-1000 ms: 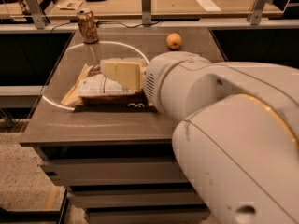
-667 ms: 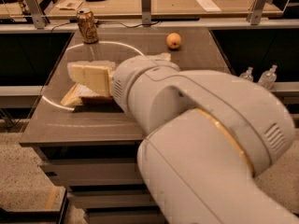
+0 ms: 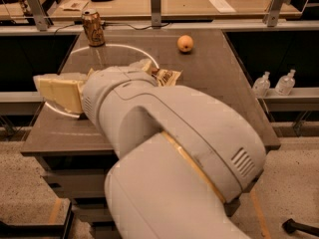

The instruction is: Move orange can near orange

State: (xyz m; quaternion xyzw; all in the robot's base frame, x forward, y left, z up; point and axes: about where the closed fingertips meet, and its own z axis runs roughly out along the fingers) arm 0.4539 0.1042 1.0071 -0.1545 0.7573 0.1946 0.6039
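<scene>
At back-left of table [image 3: 224, 83], orange can [image 3: 93, 28] upright; orange [image 3: 185, 43] well apart rightward. Gripper [image 3: 58, 91] over left side, open-or-closed unclear. Snack bag [image 3: 167, 76] mostly behind arm [image 3: 169, 133].

End effector [image 3: 57, 91] over table [image 3: 219, 83] left side; arm [image 3: 174, 133] hides most of snack bag [image 3: 168, 76].

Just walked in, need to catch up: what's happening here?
A one-armed robot is working at a dark grey table. Its bulky white arm reaches across it, with the tool over the table's left side. The small golden-orange drink can stands at the back left corner, not yet picked up, well apart from the round orange fruit further right. A brown snack bag peeks behind the arm.
</scene>
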